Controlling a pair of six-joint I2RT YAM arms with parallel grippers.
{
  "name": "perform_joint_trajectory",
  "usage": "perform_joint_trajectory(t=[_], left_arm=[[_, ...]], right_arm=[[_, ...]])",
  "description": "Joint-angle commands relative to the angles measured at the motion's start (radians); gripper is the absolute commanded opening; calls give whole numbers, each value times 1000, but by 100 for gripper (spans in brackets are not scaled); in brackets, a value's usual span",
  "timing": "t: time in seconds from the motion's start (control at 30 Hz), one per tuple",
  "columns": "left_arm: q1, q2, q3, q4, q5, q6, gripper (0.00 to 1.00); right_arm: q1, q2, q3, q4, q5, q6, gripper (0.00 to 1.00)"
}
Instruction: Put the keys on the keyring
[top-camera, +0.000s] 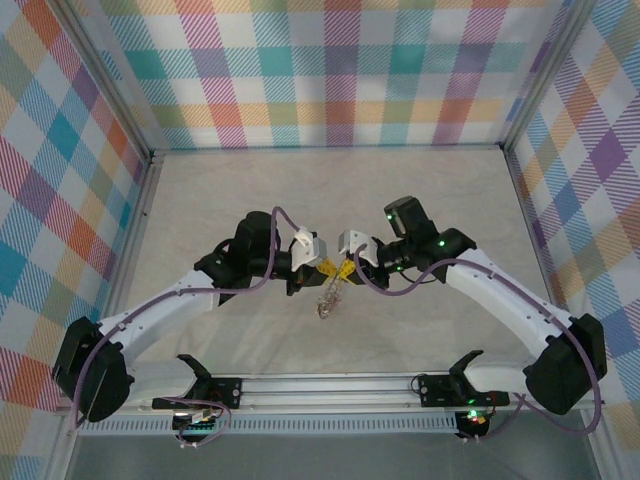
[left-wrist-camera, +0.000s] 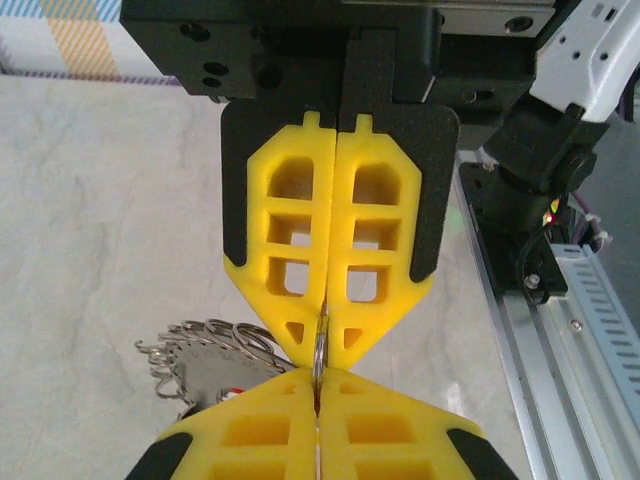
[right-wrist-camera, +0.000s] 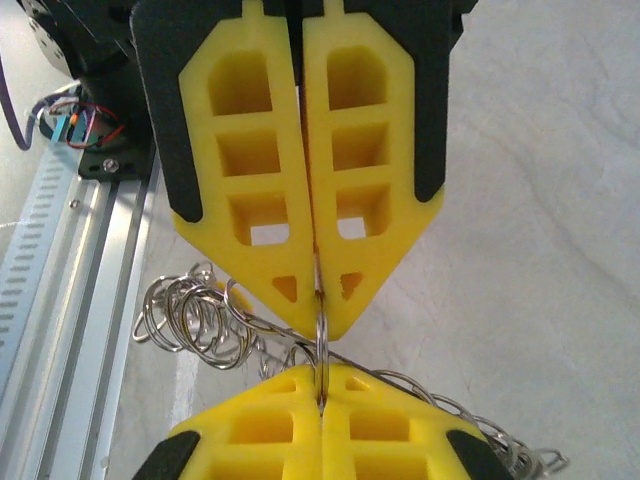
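Jaws on both arms are pressed together, and each pair pinches the thin edge of the same grey metal keyring (top-camera: 328, 298) from opposite sides. In the top external view the left gripper (top-camera: 322, 268) and the right gripper (top-camera: 346, 268) meet tip to tip above the middle of the pale marbled table (top-camera: 420, 190). The keyring hangs just below them as a small silvery bundle, and whether its lowest part touches the surface cannot be told.

In the left wrist view that arm's yellow latticed plastic fingers (left-wrist-camera: 290, 230) are closed flat against each other, with a sliver of the ring's wire caught at their tips. The right gripper's matching yellow tips come up from the bottom edge and clamp the same wire directly opposite, almost touching the left tips. Small silvery keys (left-wrist-camera: 205, 362) and loops fan out to the left of the pinch, with a speck of red among them.

In the right wrist view its own yellow fingers (right-wrist-camera: 250, 170) are likewise shut on the upright wire of the ring, and the left gripper's tips grip it from below. A cluster of little wire loops (right-wrist-camera: 190, 322) dangles on the left, beside the ribbed aluminium rail (right-wrist-camera: 70, 270). More loops and keys trail off to the lower right. Pastel plaid walls (top-camera: 320, 70) enclose the table on three sides
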Motion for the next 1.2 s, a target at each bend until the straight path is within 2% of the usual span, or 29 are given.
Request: perform_joint_trajectory(t=[0.0,0.27,0.67,0.73,0.9,1.0,1.17], left_arm=[[-22,8,52,-29,0,42,8],[-26,22,57,-22,12,26,10],[-44,37,51,14,36,-21,12],[-44,38,49,10,53,-15,0],[-43,25,46,24,58,-24,0],[-32,1,10,94,65,-63,0],[18,-9,-46,255,119,-163,0]], right_arm=[[19,11,48,-42,-10,-50,0],[50,18,61,-49,30,-59,0],[61,-5,50,-14,25,-38,0],[61,-16,37,3,29,-34,0],[52,-69,-29,100,20,18,14],[33,-85,-46,106,-7,34,20],[-2,-117,-97,170,-44,78,21]])
